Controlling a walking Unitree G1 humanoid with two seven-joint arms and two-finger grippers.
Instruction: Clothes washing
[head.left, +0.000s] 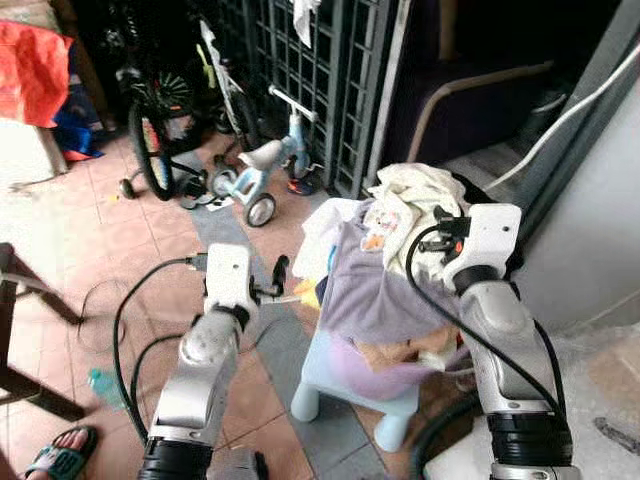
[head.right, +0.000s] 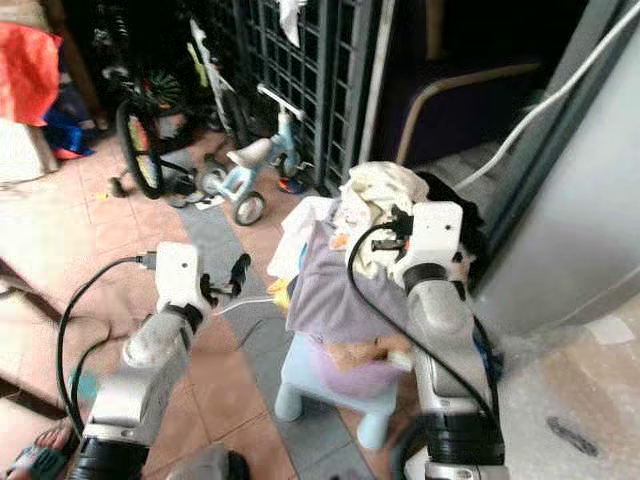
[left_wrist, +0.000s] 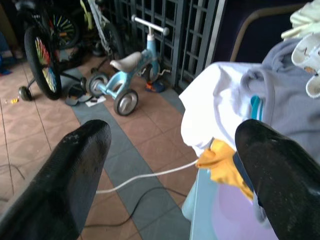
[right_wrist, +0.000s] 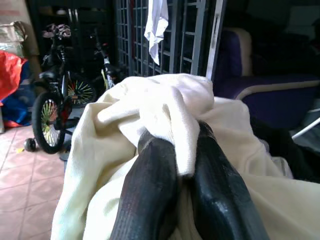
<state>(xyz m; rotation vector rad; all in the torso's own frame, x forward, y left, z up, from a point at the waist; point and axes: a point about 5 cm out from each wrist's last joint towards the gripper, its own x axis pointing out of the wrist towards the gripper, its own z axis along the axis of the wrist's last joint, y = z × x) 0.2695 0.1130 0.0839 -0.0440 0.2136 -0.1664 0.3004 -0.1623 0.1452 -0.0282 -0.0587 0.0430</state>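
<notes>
The right pincer (right_wrist: 172, 165) is pinching a cream cloth (right_wrist: 150, 107) atop the laundry pile (head.left: 385, 280) heaped on a pale blue stool (head.left: 340, 385), while the left pincer (left_wrist: 170, 175) is hovering wide open at the pile's left, so washing appears barely begun.

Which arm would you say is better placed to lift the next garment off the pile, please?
The right. The right gripper is already shut on the cream cloth atop the pile, so it probably need only lift. The left gripper is open beside the pile's edge, holding nothing.
</notes>
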